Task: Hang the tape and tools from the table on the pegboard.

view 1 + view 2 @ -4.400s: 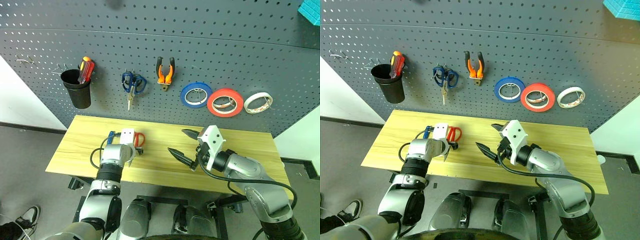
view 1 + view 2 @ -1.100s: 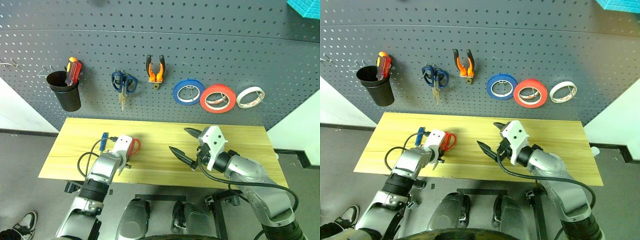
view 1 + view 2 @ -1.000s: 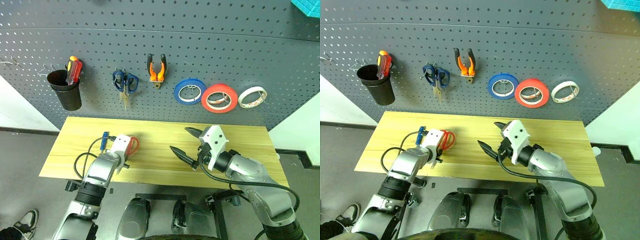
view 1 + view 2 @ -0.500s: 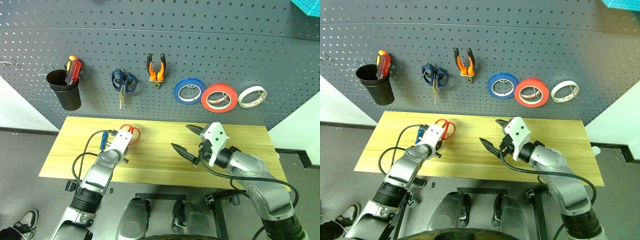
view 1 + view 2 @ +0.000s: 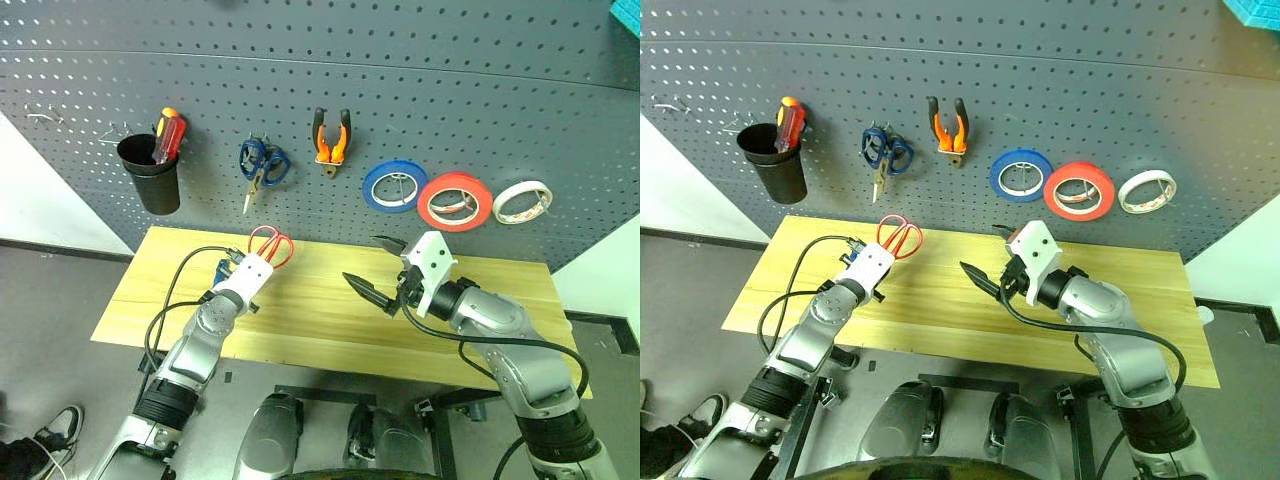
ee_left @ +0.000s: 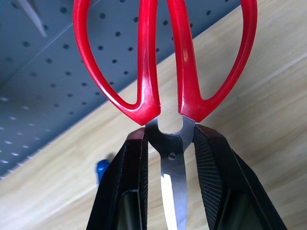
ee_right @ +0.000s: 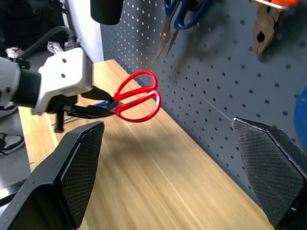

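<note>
My left gripper (image 5: 258, 262) is shut on the blades of the red-handled scissors (image 5: 272, 243), held above the table (image 5: 320, 325) with the handles aimed up at the pegboard (image 5: 420, 80). In the left wrist view the fingers (image 6: 132, 158) clamp the blades by the pivot of the scissors (image 6: 188, 81). A blue-handled screwdriver (image 5: 221, 268) lies on the table just behind that hand. The red tape (image 5: 453, 202) and the orange-handled pliers (image 5: 331, 140) hang on the pegboard. My right gripper (image 5: 362, 262) hovers open and empty over the table's middle.
Hanging on the pegboard are blue-handled scissors (image 5: 262, 165), a blue tape roll (image 5: 393, 187), a whitish roll (image 5: 522, 203) and a black cup (image 5: 155, 180) holding a red-and-yellow screwdriver (image 5: 170, 135). Bare hooks (image 5: 45, 118) sit at the far left.
My left gripper has lifted the red scissors off the table and tilted them up toward the pegboard. The right gripper stays open, edging slightly forward. The camera has shifted.
</note>
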### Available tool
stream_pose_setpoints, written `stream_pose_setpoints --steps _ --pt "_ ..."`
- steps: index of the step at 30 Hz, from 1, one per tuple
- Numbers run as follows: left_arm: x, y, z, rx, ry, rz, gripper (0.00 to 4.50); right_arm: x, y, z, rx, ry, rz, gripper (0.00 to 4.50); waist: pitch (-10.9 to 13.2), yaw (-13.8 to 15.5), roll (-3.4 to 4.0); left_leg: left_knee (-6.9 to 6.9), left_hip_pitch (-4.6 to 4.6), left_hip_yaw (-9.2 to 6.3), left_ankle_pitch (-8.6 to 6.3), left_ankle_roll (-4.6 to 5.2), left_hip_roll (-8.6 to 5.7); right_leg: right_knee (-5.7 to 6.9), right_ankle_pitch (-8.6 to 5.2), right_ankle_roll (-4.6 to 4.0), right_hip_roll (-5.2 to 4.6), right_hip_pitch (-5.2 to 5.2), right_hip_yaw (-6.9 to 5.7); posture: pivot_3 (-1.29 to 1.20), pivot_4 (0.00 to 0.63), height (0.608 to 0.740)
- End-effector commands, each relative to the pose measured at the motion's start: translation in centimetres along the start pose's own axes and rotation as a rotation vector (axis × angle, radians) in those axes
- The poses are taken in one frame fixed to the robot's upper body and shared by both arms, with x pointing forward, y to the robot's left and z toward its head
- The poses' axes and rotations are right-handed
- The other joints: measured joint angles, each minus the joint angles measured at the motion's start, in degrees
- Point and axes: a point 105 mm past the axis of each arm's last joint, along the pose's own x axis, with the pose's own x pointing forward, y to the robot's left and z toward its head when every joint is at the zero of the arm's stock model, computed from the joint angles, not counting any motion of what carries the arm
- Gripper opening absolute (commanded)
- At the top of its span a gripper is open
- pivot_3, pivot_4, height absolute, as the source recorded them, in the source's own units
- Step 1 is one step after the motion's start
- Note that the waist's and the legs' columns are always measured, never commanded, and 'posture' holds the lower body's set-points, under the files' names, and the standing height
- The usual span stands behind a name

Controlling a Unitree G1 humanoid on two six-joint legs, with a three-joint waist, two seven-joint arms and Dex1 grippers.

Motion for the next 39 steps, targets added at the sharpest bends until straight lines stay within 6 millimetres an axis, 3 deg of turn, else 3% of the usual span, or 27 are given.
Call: stream_pose_setpoints --steps 1,10,18,24,31,39 --pt "-0.3 -0.2 1.1 0.070 -0.105 0.010 1.02 0.1 -0.2 1.1 -0.033 -0.046 -0.002 4.50 -0.21 0.67 0.00 0.01 0.00 0.01 0.00 0.00 0.00 0.00 0.00 0.00 0.00 0.00 -0.01 0.33 0.061 0.718" --pt "-1.4 -0.7 3.5 0.110 -0.373 0.049 1.02 0.2 -0.8 1.3 -0.042 -0.061 -0.004 4.50 -1.63 3.02 0.04 0.05 0.03 0.06 -0.01 0.01 0.03 0.02 0.04 -0.04 0.01 0.03 -0.06 0.33 0.042 0.718" --pt "-2.9 -1.1 6.2 0.035 -0.573 0.078 1.02 0.1 -1.7 1.4 -0.057 -0.067 -0.028 4.50 -2.84 5.39 0.07 0.08 0.06 0.11 -0.01 0.02 0.03 0.03 0.13 -0.18 0.01 0.07 -0.06 0.33 0.031 0.718" --pt "-3.0 1.3 8.1 0.030 -0.652 0.194 1.02 -0.1 -1.7 1.8 -0.052 -0.082 -0.017 4.50 -3.53 6.89 0.27 0.12 0.13 0.08 -0.01 0.01 0.06 0.05 0.10 -0.12 0.08 0.16 -0.10 0.33 0.026 0.718" --pt "-2.6 4.3 9.6 0.015 -0.688 0.318 1.02 -1.5 -0.1 3.5 0.003 -0.184 0.079 4.50 -4.05 7.80 0.29 0.15 0.12 0.05 -0.01 0.02 0.05 0.04 0.12 -0.15 0.07 0.24 -0.16 0.33 0.027 0.718" --pt "-1.5 4.7 10.4 0.000 -0.689 0.332 1.02 -3.0 0.4 4.9 0.021 -0.332 0.074 4.50 -4.47 8.52 0.32 0.25 0.26 0.00 -0.01 0.02 0.07 0.04 0.08 -0.07 0.09 0.49 -0.29 0.32 0.026 0.718"
